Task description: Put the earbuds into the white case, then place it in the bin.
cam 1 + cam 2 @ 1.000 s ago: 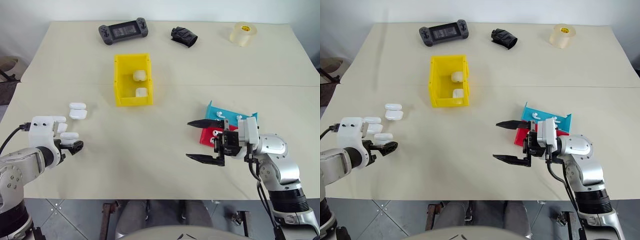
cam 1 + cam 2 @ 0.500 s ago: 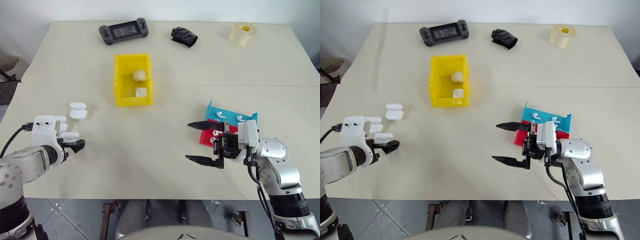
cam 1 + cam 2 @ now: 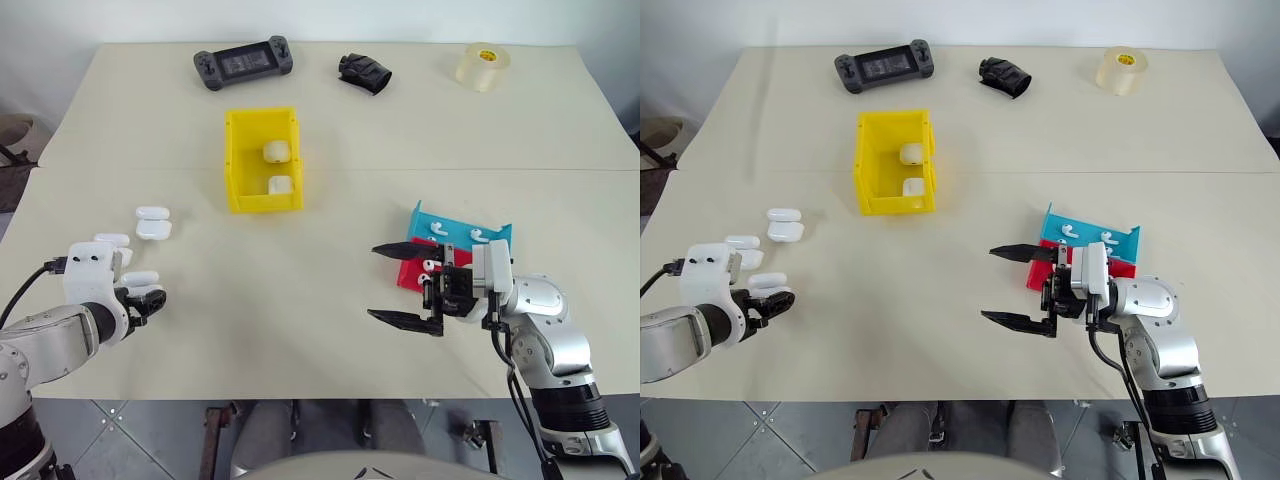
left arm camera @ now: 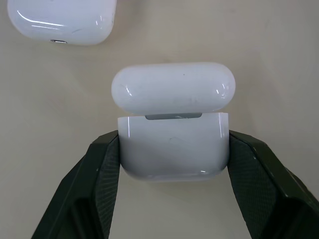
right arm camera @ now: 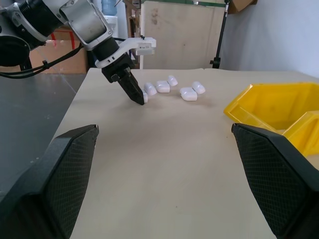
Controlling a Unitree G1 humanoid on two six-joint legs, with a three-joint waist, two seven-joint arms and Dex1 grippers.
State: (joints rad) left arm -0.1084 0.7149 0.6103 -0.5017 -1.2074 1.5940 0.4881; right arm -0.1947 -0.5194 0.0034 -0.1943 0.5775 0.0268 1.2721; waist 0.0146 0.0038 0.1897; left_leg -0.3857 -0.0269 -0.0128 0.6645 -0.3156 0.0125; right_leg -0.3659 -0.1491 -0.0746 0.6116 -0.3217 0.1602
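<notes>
My left gripper (image 4: 173,149) just clamped white case (image 4: 173,144), lid ajar; right gripper (image 3: 405,283) stays wide, empty. Earbuds (image 3: 431,266) next.

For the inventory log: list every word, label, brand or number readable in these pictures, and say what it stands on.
No text can be read.
Roll of tape: a mark on its inner core, too small to read.
Black handheld console: screen shows nothing legible.
White case in the left gripper: plain, no marking.
Yellow bin: no label.

Yellow bin (image 3: 238,160), white case (image 4: 173,144), blue tray (image 3: 462,225), red tray (image 3: 411,272), beige table (image 3: 330,250).
</notes>
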